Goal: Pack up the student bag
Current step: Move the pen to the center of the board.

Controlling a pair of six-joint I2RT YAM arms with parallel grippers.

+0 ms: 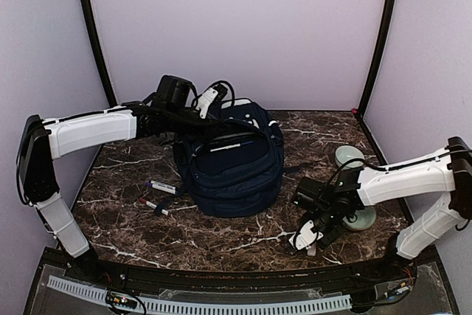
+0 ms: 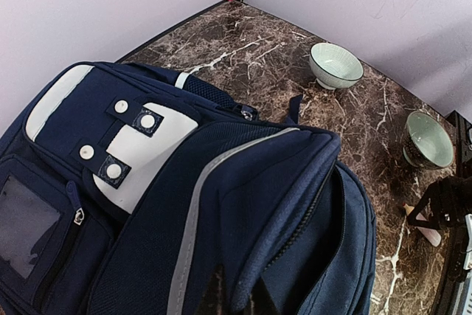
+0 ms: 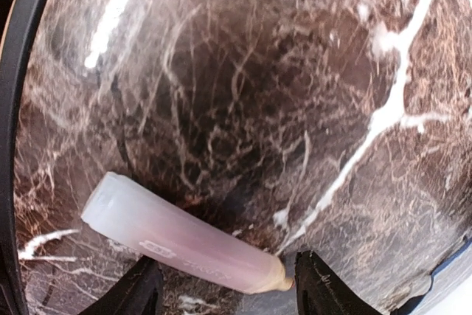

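One large navy-blue fabric student bag (image 1: 232,160), white-striped with a buckled white patch, sits mid-table on the dark veined marble table (image 1: 221,245). Its open mouth is at the far end. There the left gripper (image 2: 236,296) is clenched, apparently on the fabric rim of the opening.

The right gripper (image 3: 228,278) is low over the near right of the table, well apart from the bag, fingers spread and grasping nothing. A pale pink translucent tube (image 3: 184,245) lies flat there. Its tapered end sits between those fingers and its long axis slants across the gap rather than along it. The right arm is clearly the nearer to it, and the bag's mouth lies far and left of it.

Two pale green bowls (image 2: 335,64) stand to the right.
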